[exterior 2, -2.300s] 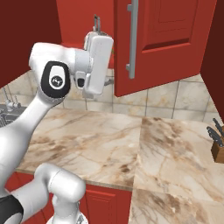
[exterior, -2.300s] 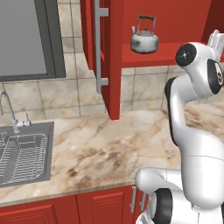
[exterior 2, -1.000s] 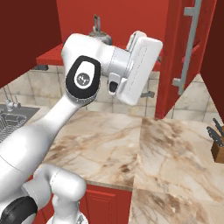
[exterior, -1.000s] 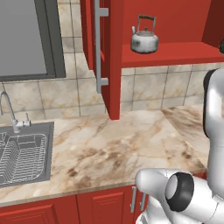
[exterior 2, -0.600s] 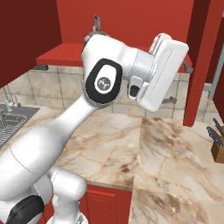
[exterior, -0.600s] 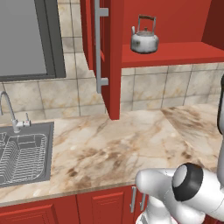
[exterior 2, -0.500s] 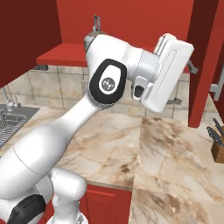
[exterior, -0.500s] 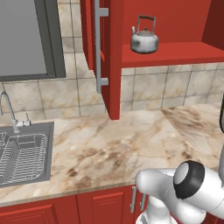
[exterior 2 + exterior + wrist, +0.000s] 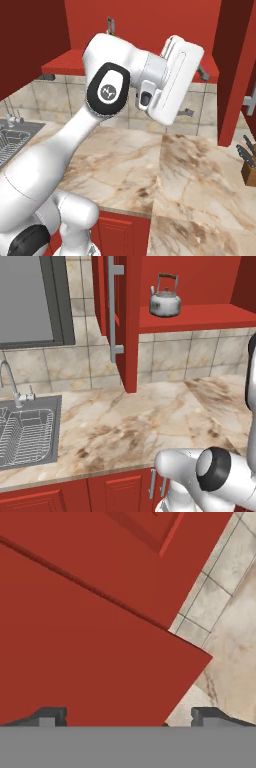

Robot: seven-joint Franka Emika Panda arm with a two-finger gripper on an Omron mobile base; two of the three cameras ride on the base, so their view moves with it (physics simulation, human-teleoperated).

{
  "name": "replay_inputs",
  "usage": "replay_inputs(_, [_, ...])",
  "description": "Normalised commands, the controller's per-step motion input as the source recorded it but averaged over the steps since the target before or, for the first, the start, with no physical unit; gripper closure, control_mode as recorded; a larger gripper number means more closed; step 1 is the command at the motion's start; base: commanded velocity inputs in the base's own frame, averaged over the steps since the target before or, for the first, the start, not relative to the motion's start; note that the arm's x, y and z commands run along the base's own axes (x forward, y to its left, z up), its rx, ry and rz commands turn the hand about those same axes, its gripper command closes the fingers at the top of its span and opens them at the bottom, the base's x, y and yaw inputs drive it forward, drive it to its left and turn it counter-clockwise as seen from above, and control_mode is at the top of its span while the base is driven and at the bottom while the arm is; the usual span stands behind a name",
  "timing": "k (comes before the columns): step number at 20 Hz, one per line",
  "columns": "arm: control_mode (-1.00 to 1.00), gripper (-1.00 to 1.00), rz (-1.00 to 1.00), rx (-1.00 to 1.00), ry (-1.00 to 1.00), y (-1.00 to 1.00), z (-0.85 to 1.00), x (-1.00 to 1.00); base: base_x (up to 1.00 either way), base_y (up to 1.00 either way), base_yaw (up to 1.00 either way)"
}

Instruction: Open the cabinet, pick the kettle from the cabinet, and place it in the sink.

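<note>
Red cabinet shelf (image 9: 200, 317) with kettle (image 9: 165, 302); marble counter (image 9: 135, 426) with sink (image 9: 27, 431) and knife block (image 9: 247, 172).

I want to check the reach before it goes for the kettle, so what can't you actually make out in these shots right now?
- Kettle: in the right base view the arm covers all but its handle.
- Sink: the left base view's left edge cuts off the basin; the right base view shows just a corner.
- Gripper: the hand view shows fingertips wide apart; nothing between them.
- Cabinet: its top is cut off.
</note>
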Motion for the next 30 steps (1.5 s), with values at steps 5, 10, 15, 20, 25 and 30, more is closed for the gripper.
replay_inputs(5, [-1.00,-1.00,0.26,0.00,0.11,0.55,0.13,-0.06,0.00,0.00,0.00])
replay_inputs(10, [-1.00,-1.00,0.38,0.00,0.08,0.49,0.10,-0.17,0.00,0.00,0.00])
replay_inputs(15, [-1.00,-1.00,0.49,-0.01,0.06,0.42,0.09,-0.21,0.00,0.00,0.00])
replay_inputs(20, [-1.00,-1.00,0.61,-0.20,0.08,0.41,0.13,-0.16,0.00,0.00,0.00])
replay_inputs(25, [-1.00,-1.00,0.61,-0.30,0.13,0.37,0.17,-0.12,0.00,0.00,0.00])
replay_inputs(30, [-1.00,-1.00,0.51,-0.20,0.01,0.39,0.17,0.02,0.00,0.00,0.00])
